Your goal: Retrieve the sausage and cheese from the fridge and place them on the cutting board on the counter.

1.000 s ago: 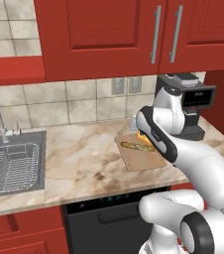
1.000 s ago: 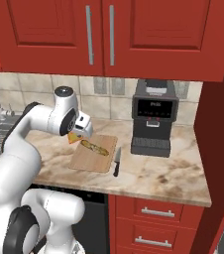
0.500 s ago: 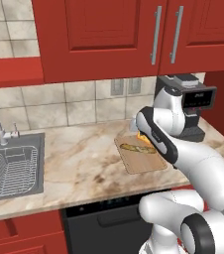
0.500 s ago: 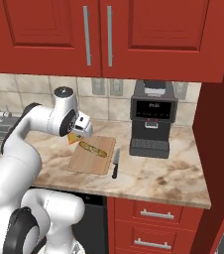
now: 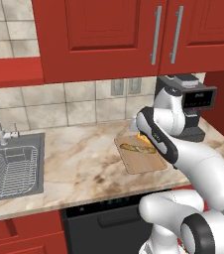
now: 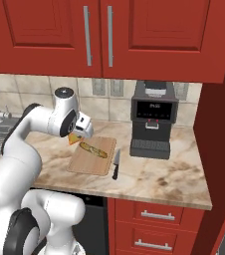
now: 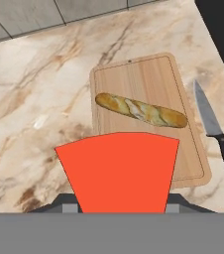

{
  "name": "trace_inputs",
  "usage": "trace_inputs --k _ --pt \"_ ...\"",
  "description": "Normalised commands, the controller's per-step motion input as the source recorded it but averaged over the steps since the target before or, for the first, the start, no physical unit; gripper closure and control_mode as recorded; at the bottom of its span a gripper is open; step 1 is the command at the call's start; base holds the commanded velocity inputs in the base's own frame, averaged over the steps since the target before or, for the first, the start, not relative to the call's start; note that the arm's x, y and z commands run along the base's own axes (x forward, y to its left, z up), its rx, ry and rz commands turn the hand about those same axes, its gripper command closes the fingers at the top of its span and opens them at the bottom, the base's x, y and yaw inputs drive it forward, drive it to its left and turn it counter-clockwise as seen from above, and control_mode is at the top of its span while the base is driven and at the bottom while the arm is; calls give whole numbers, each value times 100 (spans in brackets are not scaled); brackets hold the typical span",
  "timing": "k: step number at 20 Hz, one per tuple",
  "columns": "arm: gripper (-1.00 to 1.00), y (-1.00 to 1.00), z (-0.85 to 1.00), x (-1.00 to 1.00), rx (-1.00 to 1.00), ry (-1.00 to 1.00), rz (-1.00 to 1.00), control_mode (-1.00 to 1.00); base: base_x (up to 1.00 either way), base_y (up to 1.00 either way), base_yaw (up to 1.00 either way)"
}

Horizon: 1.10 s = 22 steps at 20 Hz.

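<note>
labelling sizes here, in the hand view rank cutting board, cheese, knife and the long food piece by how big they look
1. cutting board
2. cheese, held in the gripper close to the camera, so it looks oversized
3. long food piece and knife look alike, unranked

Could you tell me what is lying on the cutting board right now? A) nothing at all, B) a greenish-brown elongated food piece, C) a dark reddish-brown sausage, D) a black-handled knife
B: the greenish-brown elongated food piece lies across the cutting board, the knife rests on the counter beside the board, and the end effector holds the cheese above it.
</note>
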Motion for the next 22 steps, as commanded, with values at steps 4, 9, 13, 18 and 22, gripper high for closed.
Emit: trace_inputs --k 4,9,13,18,22 --pt "100 -4 -8 14 -2 0 -1 -100 7 0 -1" --pt "100 -25 -24 36 0 0 -2 -100 0 0 0" --pt "100 -3 -47 12 -2 10 -6 -100 0 0 0" --pt "100 3 -48 -3 0 2 9 -100 0 0 0" --pt "100 2 -37 -11 0 0 35 -100 0 0 0"
